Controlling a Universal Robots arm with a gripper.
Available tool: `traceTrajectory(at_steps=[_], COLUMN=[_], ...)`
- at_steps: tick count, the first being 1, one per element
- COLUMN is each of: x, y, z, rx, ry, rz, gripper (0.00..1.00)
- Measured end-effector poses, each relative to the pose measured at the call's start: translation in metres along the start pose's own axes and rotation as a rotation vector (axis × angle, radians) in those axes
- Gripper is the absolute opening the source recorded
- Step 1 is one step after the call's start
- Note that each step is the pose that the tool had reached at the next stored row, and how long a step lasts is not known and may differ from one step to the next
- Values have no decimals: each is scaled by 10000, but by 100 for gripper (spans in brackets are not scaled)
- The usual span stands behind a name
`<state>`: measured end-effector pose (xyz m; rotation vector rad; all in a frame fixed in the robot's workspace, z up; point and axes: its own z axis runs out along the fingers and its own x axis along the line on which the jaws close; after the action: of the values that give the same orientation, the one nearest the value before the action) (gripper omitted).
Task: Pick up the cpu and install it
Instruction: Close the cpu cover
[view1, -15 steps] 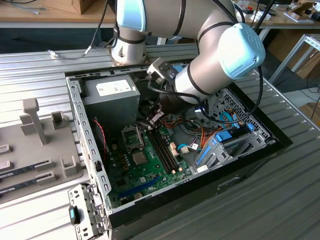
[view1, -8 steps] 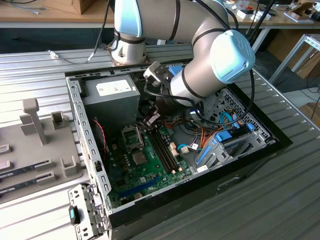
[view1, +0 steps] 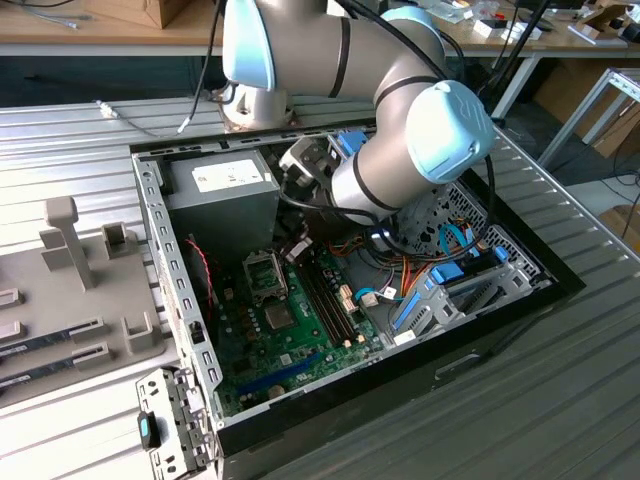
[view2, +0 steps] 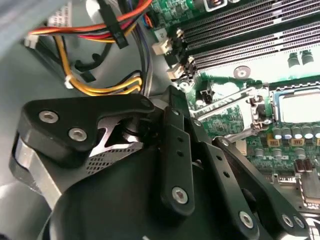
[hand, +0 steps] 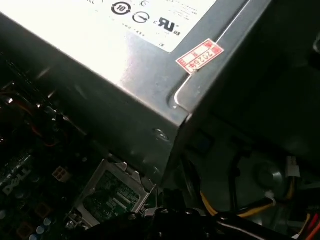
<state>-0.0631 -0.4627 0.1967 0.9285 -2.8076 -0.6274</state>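
Presently, gripper (view1: 299, 244) sits beside open, apparently unfilled socket (view1: 262, 272); gripper is closed and empty; installation outstanding.

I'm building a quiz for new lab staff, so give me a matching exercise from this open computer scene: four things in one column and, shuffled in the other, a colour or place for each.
Things:
1. power supply
2. motherboard
3. moulded tray
4. drive brackets

Descriptions:
A. blue, toward the exterior view's right
B. grey, outside the case, on the exterior view's left
C. green, flat on the case floor
D. silver-grey box with a white label

Pairs: 1-D; 2-C; 3-B; 4-A
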Motion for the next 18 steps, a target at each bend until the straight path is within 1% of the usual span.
traceTrajectory(at_steps=[2,3,5,6,8,10,11,12,14,18], x=[18,31,75,95,119,126,129,134,140,158], y=[9,16,39,50,63,66,68,74,76,62], z=[8,11,21,26,26,16,1,-28,-55,-86], rx=[-3,-20,-50,-65,-89,-134,-172,-193,-199,-229], ry=[0,-14,-61,-75,-128,-166,-194,-207,-210,-232], rz=[0,-6,-31,-37,-58,-75,-86,-92,-94,-104], gripper=[11,11,11,11,11,11,11,11,11,11])
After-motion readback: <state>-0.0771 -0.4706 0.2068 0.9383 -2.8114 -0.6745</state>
